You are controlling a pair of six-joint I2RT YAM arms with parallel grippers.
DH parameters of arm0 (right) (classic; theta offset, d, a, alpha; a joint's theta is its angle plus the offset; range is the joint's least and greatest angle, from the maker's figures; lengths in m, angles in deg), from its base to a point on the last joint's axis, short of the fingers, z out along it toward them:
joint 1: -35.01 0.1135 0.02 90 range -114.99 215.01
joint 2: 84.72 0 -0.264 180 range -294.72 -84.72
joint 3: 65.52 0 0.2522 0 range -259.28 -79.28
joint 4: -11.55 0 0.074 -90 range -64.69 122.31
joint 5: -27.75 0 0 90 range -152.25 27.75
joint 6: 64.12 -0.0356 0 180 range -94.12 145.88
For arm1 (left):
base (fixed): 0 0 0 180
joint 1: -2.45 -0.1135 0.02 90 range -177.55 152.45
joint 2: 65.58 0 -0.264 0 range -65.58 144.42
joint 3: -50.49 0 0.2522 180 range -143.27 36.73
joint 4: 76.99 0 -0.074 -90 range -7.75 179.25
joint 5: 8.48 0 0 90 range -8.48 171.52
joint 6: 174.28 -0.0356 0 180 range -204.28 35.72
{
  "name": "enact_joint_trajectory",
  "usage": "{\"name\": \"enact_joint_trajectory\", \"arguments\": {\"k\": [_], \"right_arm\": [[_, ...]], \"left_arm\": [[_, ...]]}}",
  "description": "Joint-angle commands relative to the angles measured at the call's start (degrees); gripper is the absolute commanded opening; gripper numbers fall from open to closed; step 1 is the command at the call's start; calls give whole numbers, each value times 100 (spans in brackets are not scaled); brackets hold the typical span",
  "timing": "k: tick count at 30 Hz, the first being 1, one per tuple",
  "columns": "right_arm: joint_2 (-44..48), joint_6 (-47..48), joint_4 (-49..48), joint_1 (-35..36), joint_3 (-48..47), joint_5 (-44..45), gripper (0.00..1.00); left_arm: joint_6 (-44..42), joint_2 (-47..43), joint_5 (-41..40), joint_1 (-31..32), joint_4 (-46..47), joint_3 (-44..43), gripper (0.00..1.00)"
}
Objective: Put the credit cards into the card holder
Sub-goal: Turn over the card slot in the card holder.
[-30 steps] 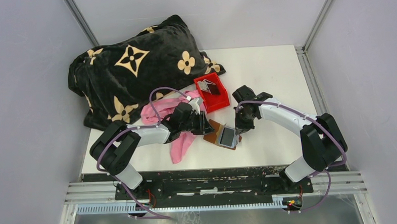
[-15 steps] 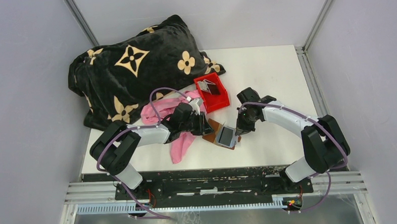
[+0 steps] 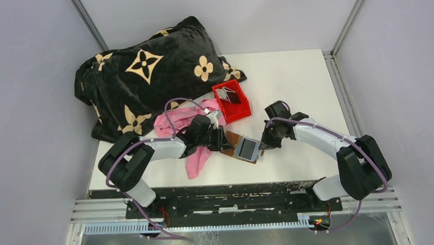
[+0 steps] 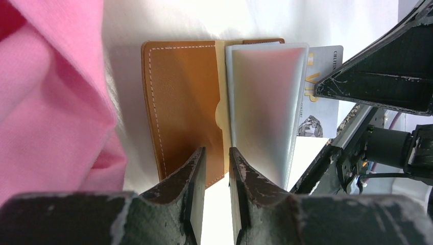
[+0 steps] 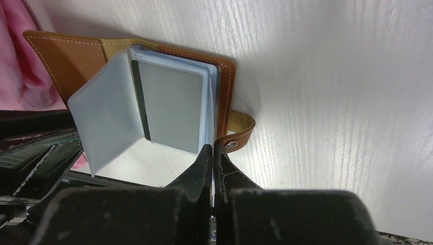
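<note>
The brown card holder (image 3: pixel 233 139) lies open on the white table, its clear pockets (image 5: pixel 104 120) fanned up. A grey card with a dark stripe (image 5: pixel 173 107) sits in one pocket. My right gripper (image 3: pixel 261 145) is shut on a thin credit card held edge-on (image 5: pixel 212 153) at the right edge of the pocket stack, by the snap strap (image 5: pixel 240 133). That card's "VIP" face shows in the left wrist view (image 4: pixel 322 76). My left gripper (image 3: pixel 225 140) is at the holder's left flap (image 4: pixel 178 102), jaws a narrow gap apart, nothing clearly between them. More cards (image 3: pixel 230 95) lie in the red bin.
The red bin (image 3: pixel 240 110) stands just behind the holder. A pink cloth (image 3: pixel 197 156) lies under my left arm. A black blanket with a beige flower pattern (image 3: pixel 146 76) covers the back left. Bare white table (image 3: pixel 296 80) lies to the right.
My right gripper has turned a little almost in place, with its card against the holder's right edge. The left arm and the holder have hardly moved.
</note>
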Motion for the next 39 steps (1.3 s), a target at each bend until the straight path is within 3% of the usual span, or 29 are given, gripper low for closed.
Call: {"name": "enact_joint_trajectory", "arguments": {"k": [1,11,17,39], "right_arm": [[179,-172,-175,-32,217,203,1],[174,-261,-615,-42,541,64,1],[192,-342,-1490,-40,766,-283,1],[-185,204,-1704,-31,-363,-934,1]], "left_arm": [[-285,-104,44,59,-54,53,30],[-371,-102,36,86,-263,41,29],[-444,-51,51,104,-449,32,28],[-471,-41,-353,307,-971,-218,26]]}}
